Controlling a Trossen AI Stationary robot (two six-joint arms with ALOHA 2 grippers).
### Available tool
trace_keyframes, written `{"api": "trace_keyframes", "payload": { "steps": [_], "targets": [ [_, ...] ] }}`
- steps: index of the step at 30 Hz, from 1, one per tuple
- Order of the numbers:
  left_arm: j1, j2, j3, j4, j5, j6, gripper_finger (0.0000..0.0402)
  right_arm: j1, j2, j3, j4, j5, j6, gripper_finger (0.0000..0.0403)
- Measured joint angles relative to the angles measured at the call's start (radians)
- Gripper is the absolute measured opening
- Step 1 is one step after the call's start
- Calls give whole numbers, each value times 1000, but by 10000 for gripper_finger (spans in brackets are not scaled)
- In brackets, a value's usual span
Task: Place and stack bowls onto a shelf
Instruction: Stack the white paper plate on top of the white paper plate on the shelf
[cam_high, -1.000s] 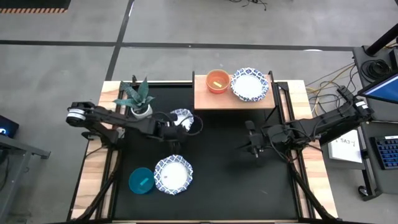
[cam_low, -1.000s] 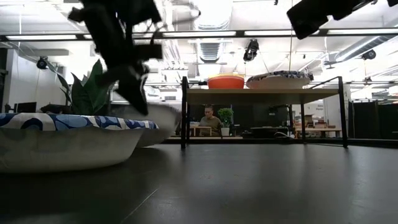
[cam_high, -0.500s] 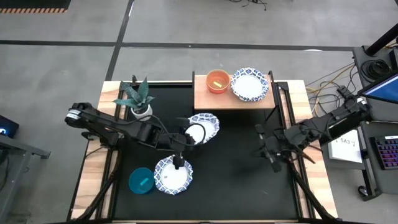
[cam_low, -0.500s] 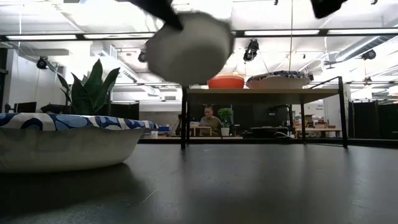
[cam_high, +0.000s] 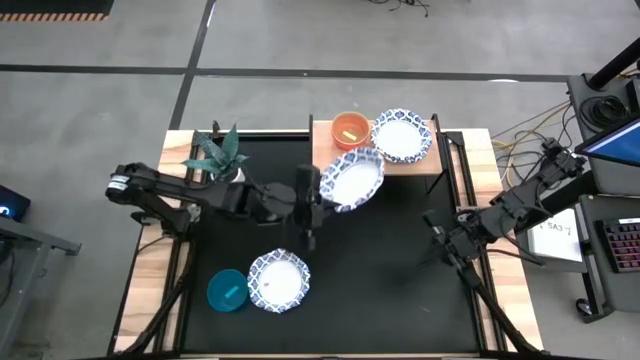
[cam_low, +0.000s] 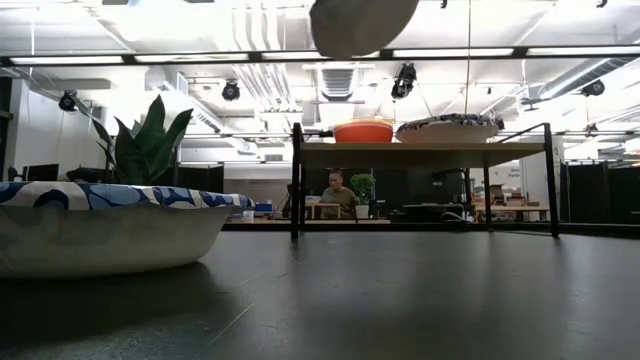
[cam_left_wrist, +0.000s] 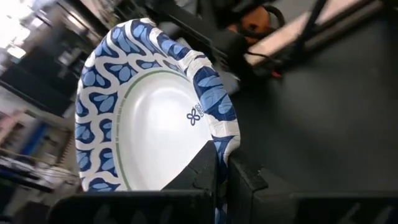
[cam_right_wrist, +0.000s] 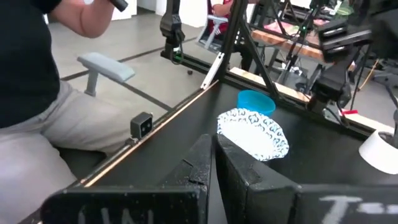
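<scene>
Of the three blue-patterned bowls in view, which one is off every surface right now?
The patterned bowl pinched at its rim by the left gripper, near the shelf. One other sits on the shelf; the third rests on the table beside the teal bowl.

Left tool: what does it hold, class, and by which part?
The left tool grips a blue-patterned white bowl by its scalloped rim, lifted above the table.

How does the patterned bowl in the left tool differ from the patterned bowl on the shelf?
The held bowl is lifted and tilted, its rim pinched by the left tool; the shelf bowl sits flat and untouched on the shelf, beside an orange bowl. Both are white with blue scalloped rims.
</scene>
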Motion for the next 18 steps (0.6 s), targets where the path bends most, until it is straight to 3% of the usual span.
{"api": "trace_keyframes", "payload": {
  "steps": [7,18],
  "targets": [
    [98,65,72,77,98,92,0,0,-10,0,-53,-2,-11,13],
    [253,286,294,31,117,272,0,0,-83,-1,-158,-10,2,13]
  ]
}}
